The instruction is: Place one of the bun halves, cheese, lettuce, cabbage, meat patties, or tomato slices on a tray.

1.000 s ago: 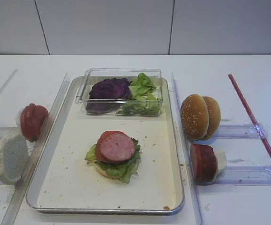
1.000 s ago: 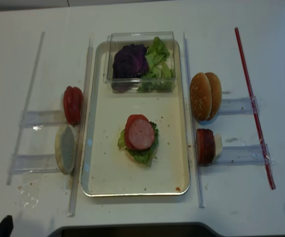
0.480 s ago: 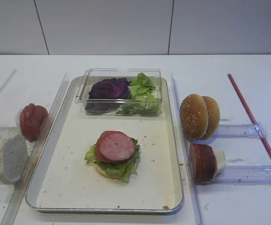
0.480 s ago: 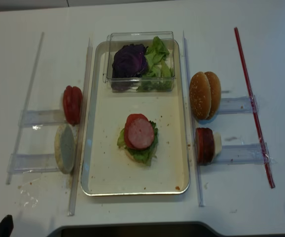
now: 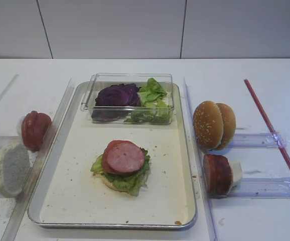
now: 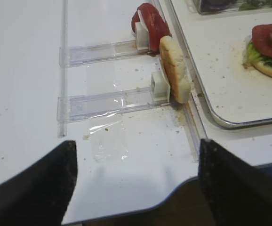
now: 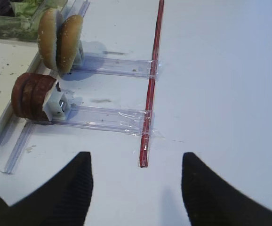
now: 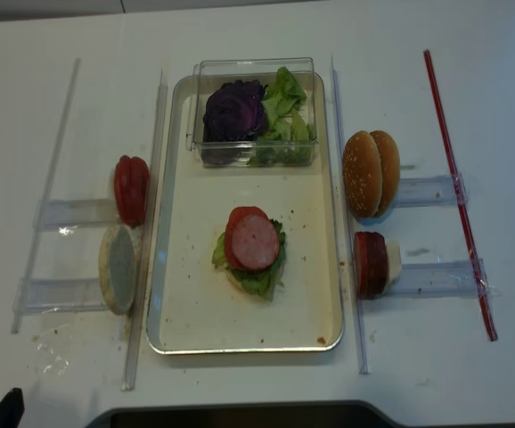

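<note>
Upright, sesame bun halves (image 5: 213, 125) stand on edge.

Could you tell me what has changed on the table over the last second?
Nothing visibly changed. The half-built burger stack sits as before on the large silver metal tray, and the stored ingredients beside it are where they were. Only the tip of a gripper shows in the overhead views.

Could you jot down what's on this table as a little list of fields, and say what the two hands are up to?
tray: holds a clear box and a half-built burger
box: cabbage left, lettuce right
stack: bun half, lettuce, tomato slice, meat patty on top
left of tray: tomato slices, pale bun half
right of tray: seeded bun halves, meat patties
left hand: open, empty
right hand: open, empty
</note>
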Robot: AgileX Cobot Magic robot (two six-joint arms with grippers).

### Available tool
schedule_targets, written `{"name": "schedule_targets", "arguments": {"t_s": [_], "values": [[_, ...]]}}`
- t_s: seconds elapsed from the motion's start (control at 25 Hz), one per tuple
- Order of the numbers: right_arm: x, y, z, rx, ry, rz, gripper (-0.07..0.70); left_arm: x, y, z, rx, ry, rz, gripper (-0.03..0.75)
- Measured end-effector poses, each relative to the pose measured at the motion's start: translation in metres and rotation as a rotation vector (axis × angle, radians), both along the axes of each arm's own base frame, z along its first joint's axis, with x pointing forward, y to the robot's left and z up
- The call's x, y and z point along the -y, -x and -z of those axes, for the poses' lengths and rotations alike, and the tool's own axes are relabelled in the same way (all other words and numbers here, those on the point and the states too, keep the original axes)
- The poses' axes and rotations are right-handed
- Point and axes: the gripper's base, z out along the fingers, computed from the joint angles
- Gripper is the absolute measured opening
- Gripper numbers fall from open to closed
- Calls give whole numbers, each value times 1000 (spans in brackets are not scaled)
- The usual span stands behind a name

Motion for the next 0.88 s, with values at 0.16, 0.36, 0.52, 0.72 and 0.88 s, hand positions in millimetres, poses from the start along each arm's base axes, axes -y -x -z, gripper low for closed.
{"name": "schedule_targets", "arguments": {"t_s": [0.16,0.36,0.52,0.72,0.88], "values": [[0,0,0,-1,-3,4,436,0,0,0,0,0,0,492],[0,0,0,-1,-3,4,436,0,0,0,0,0,0,492],[0,0,0,-1,-3,4,436,0,0,0,0,0,0,492],[0,0,0,-1,-3,4,450,0,0,0,0,0,0,492],[0,0,0,-1,-3,4,491,0,0,0,0,0,0,492]]}}
